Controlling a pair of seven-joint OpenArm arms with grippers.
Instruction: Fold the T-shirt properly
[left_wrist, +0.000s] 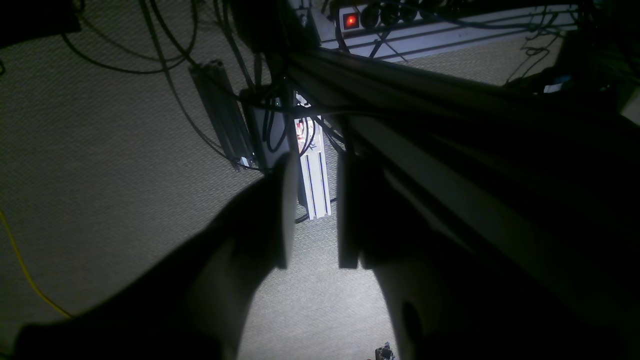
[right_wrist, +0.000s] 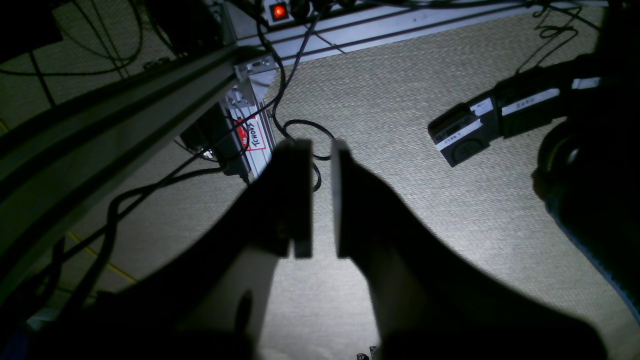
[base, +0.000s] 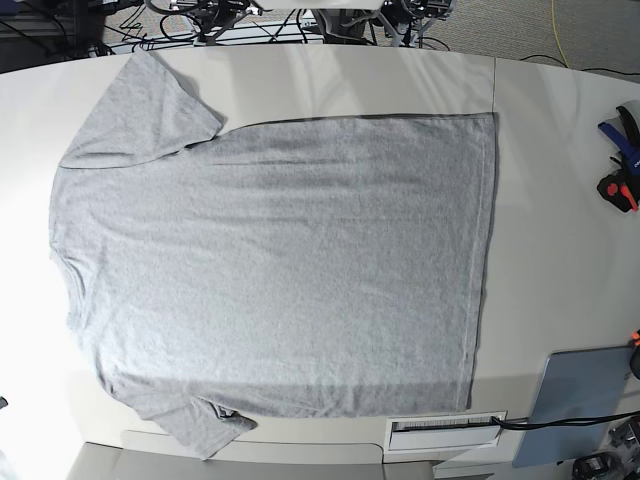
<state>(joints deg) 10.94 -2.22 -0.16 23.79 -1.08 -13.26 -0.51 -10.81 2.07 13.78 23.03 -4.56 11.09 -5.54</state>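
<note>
The T-shirt (base: 290, 270) lies flat on the white table (base: 560, 220) in the base view, plain grey side up, with its collar end at the left and its hem at the right. Both sleeves are spread out, one at the top left (base: 140, 110) and one at the bottom left (base: 195, 425). Both grippers show partly at the top edge of the base view. My left gripper (left_wrist: 315, 165) hangs over carpeted floor beside the table's edge, its fingers apart with nothing between them. My right gripper (right_wrist: 320, 145) is likewise over the floor, with a narrow empty gap between its fingers.
Red- and blue-handled tools (base: 620, 165) lie at the table's right edge. A grey-blue pad (base: 580, 400) and a white labelled strip (base: 445, 428) sit at the bottom right. Below the wrists are cables, aluminium frame rails (left_wrist: 315, 185) and a power strip with a red light (right_wrist: 279, 11).
</note>
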